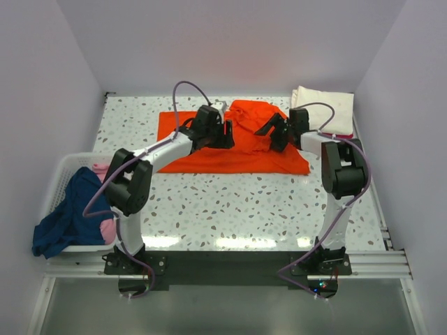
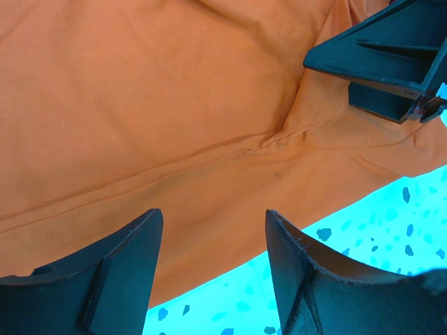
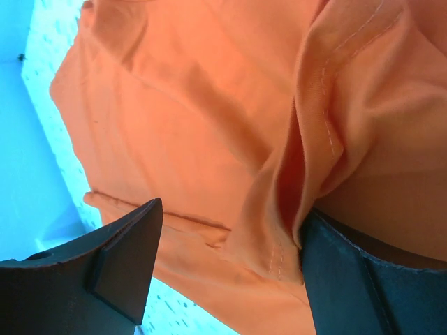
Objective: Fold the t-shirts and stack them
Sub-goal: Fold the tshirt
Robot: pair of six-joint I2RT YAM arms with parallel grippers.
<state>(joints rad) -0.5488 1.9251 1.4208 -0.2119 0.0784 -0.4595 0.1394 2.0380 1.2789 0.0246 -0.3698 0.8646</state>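
Observation:
The bright orange t-shirt [image 1: 209,155] lies spread at the back middle of the table, with its upper right part bunched up [image 1: 250,115]. My left gripper [image 1: 228,135] is open low over the shirt; in the left wrist view [image 2: 213,216] its jaws stand wide apart above the orange cloth [image 2: 174,105] near the shirt's edge, holding nothing. My right gripper [image 1: 269,130] is open at the bunched part; in the right wrist view [image 3: 230,209] a hemmed fold of orange cloth [image 3: 314,139] rests against its right finger [image 3: 363,279]. A folded cream-white t-shirt [image 1: 325,108] lies at the back right.
A white slatted basket [image 1: 61,169] stands at the left edge, holding a navy blue shirt [image 1: 66,216] and a pink one [image 1: 107,229]. A red edge [image 1: 343,134] shows under the cream shirt. My right gripper also shows in the left wrist view [image 2: 391,63]. Walls close in the back and both sides.

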